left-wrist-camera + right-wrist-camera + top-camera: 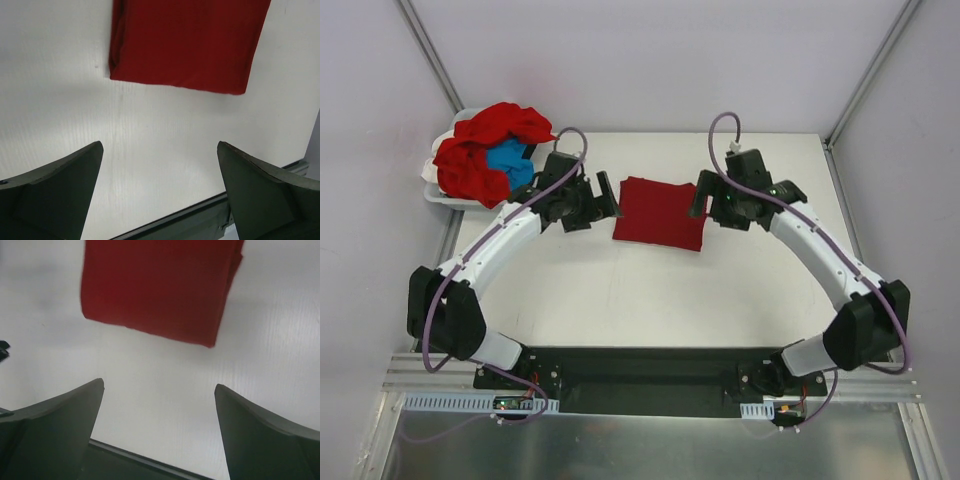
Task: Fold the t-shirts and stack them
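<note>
Both arms (495, 240) (820, 245) elbows-out, left tool (603, 200) and right tool (703, 200) wide open, empty — beside the folded t-shirt (658, 212)

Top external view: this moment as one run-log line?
folded red t-shirt: flat, table centre | left end effector: open, empty | right end effector: open, empty | unfolded pile: red plus blue t-shirt, far-left bin
</note>
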You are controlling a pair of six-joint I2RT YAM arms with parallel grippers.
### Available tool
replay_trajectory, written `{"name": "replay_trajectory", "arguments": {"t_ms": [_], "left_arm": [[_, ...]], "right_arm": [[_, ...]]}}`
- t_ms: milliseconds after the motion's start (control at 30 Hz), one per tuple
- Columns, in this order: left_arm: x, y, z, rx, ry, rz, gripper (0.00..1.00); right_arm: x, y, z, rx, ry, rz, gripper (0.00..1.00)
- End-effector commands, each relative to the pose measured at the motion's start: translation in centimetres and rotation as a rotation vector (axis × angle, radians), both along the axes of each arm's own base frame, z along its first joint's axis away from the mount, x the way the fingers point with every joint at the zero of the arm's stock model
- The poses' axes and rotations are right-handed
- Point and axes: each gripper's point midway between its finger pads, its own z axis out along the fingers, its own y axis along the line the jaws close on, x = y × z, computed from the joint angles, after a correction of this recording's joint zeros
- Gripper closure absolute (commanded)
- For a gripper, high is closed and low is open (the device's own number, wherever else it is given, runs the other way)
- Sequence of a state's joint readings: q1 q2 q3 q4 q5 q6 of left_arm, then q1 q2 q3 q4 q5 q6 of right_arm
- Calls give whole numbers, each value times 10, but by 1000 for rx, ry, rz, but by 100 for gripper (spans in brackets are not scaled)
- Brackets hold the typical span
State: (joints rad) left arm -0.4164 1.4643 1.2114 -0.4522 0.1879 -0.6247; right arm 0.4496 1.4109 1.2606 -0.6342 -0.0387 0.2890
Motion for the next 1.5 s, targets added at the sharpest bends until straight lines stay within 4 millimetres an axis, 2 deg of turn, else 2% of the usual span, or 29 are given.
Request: {"name": "replay_trajectory", "arguments": {"t_ms": [0,33,100,133,200,233,300,333,367,633,667,700,767,800,833,900,933,1000,1133,1267,1467], "left_arm": [[14,34,13,-32,-45,145,1],[12,42,7,-7,-42,165,1],[12,54,6,26,-62,208,1],[8,58,-1,33,-50,216,1],[6,61,-3,27,-42,233,1],[3,62,-7,25,-33,235,1],[2,62,-6,21,-36,229,1],[1,62,-8,25,-33,227,1],[1,63,-5,21,-41,231,1],[-7,66,-5,-15,-30,234,1],[-9,68,-1,-20,-43,239,1],[-14,70,-6,-17,-33,246,1],[-20,79,-3,-17,-55,277,1],[-26,83,-12,-7,-41,293,1],[-30,88,-8,-14,-58,312,1],[-37,98,-17,7,-54,340,1],[-39,102,-14,0,-68,356,1],[-45,107,-20,2,-57,372,1],[-52,113,-21,3,-75,401,1],[-57,114,-26,8,-67,395,1],[-59,112,-25,-3,-66,388,1]], "right_arm": [[54,32,16,45,-18,-70,4],[72,46,35,41,-96,-61,4],[84,54,31,2,-94,-72,4],[89,59,27,-13,-73,-75,4],[89,58,19,-26,-46,-96,4],[87,55,21,-27,-47,-96,4],[79,50,11,-47,-33,-98,4],[79,50,16,-33,-57,-100,4],[76,48,8,-41,-44,-99,4],[62,60,-7,-81,21,-42,4],[64,65,-6,-80,16,-44,4],[69,77,-7,-94,2,-34,4],[82,83,-9,-152,-34,-56,4],[90,92,-16,-179,-13,-54,4],[94,93,-21,-197,-2,-61,4],[101,97,-40,-231,33,-68,4],[105,102,-41,-216,33,-66,4],[104,114,-48,-191,43,-39,4],[103,120,-75,-241,63,-2,4],[105,122,-102,-289,92,27,4],[106,105,-134,-398,124,74,4]]}}
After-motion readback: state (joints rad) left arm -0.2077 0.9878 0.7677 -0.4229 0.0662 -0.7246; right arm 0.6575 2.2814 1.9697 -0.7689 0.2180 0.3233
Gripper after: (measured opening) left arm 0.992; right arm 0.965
